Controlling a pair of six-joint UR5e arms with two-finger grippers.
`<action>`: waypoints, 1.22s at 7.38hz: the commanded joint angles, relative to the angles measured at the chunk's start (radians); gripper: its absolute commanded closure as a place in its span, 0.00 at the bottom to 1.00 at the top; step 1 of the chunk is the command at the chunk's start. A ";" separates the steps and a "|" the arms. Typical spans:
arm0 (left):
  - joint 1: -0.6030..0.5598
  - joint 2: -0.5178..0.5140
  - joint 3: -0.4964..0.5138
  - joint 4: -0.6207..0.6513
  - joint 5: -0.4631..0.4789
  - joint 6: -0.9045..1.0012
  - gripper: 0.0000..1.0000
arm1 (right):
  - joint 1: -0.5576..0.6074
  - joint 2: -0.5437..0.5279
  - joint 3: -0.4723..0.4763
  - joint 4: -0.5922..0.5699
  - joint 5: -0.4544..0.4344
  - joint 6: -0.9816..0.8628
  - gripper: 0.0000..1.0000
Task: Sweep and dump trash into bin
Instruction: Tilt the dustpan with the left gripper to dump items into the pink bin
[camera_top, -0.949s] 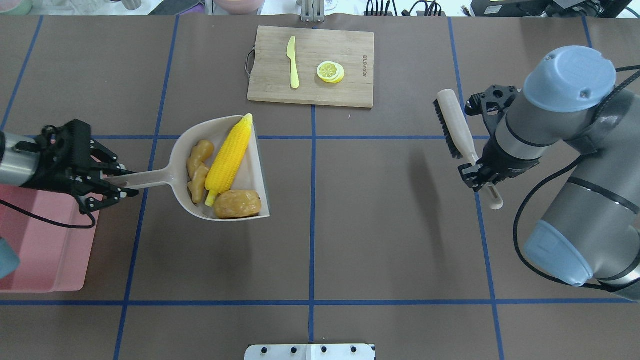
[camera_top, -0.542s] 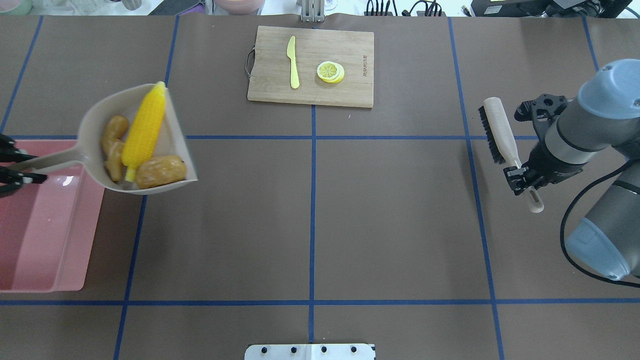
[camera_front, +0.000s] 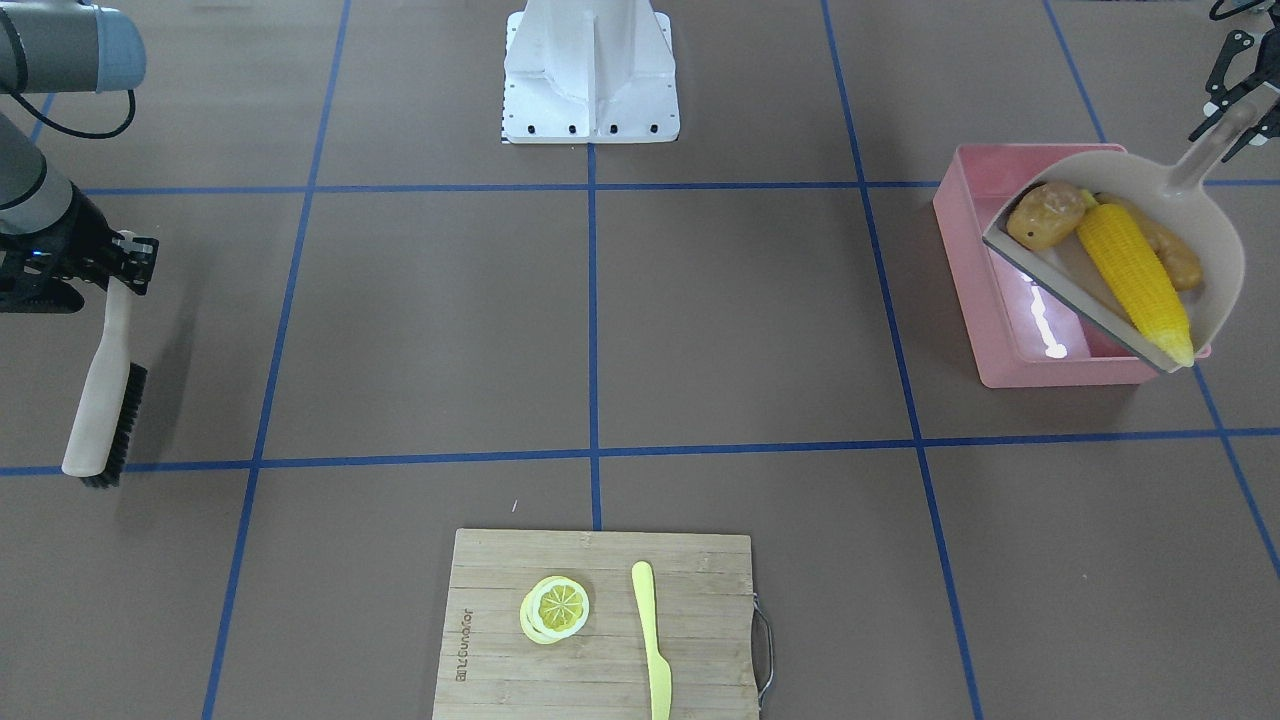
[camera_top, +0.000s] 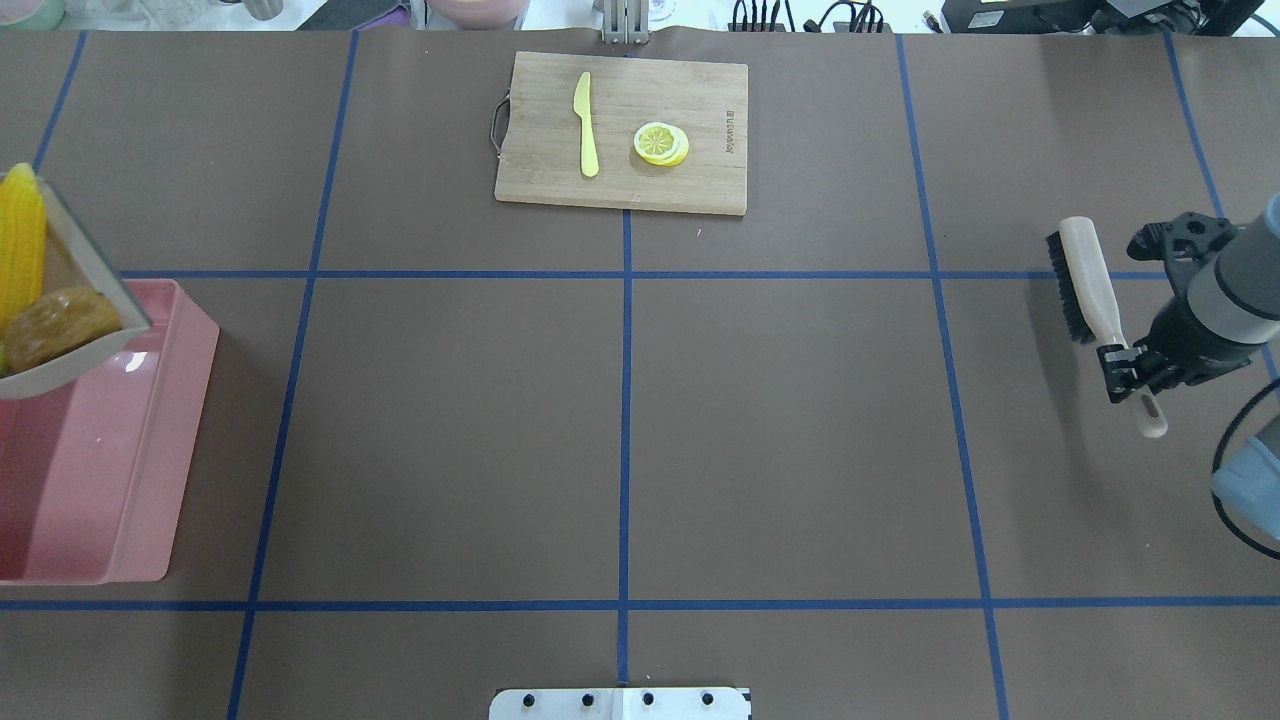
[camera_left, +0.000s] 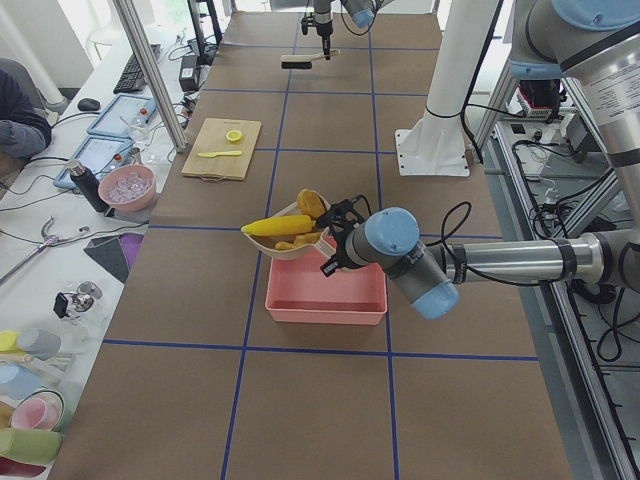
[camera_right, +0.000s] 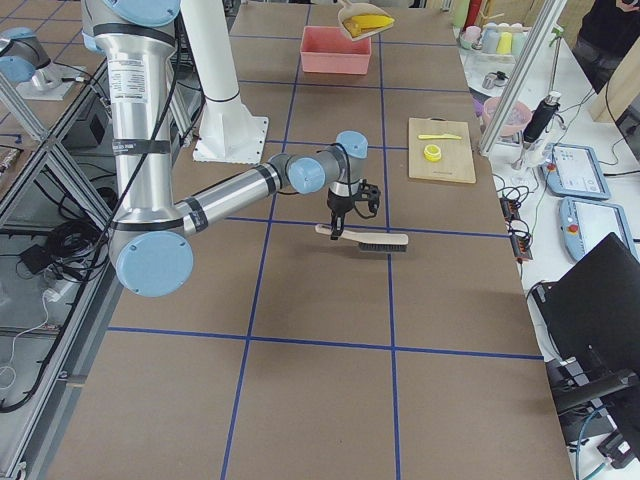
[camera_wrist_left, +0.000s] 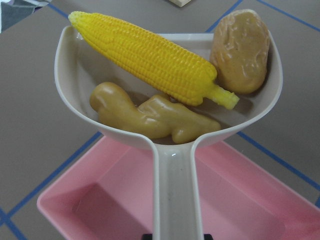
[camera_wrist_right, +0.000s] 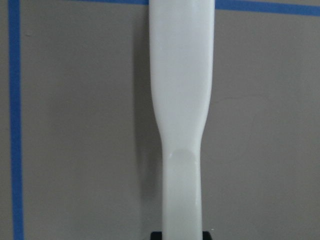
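Note:
The beige dustpan (camera_front: 1226, 290) hangs tilted over the pink bin (camera_front: 975, 290). In it lie the yellow corn cob (camera_front: 1135, 280), the brown potato (camera_front: 1045, 215) and the tan ginger root (camera_front: 1168, 252). My left gripper (camera_front: 1232, 108) is shut on the dustpan's handle. The left wrist view shows the corn (camera_wrist_left: 150, 55), potato (camera_wrist_left: 240, 47) and ginger (camera_wrist_left: 155, 117) in the pan, with the bin (camera_wrist_left: 250, 200) below. My right gripper (camera_top: 1125, 365) is shut on the handle of the brush (camera_top: 1085, 280) at the table's right side.
A wooden cutting board (camera_top: 700, 90) at the far middle carries a yellow knife (camera_top: 585, 125) and a lemon slice (camera_top: 660, 143). The robot's white base plate (camera_top: 620, 703) sits at the near edge. Blue tape lines cross the brown table.
My left arm has carried the loaded dustpan leftward until it hangs over the pink bin. My right arm has drawn the brush farther right.

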 joint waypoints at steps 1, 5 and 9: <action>-0.030 0.118 0.036 0.012 -0.003 0.116 1.00 | 0.007 -0.120 -0.011 0.146 0.027 0.000 1.00; -0.052 0.135 -0.173 0.566 0.125 0.500 1.00 | -0.009 -0.186 0.039 0.171 0.045 0.002 1.00; -0.078 0.086 -0.388 0.939 0.358 0.601 1.00 | -0.009 -0.266 -0.008 0.289 0.038 -0.027 1.00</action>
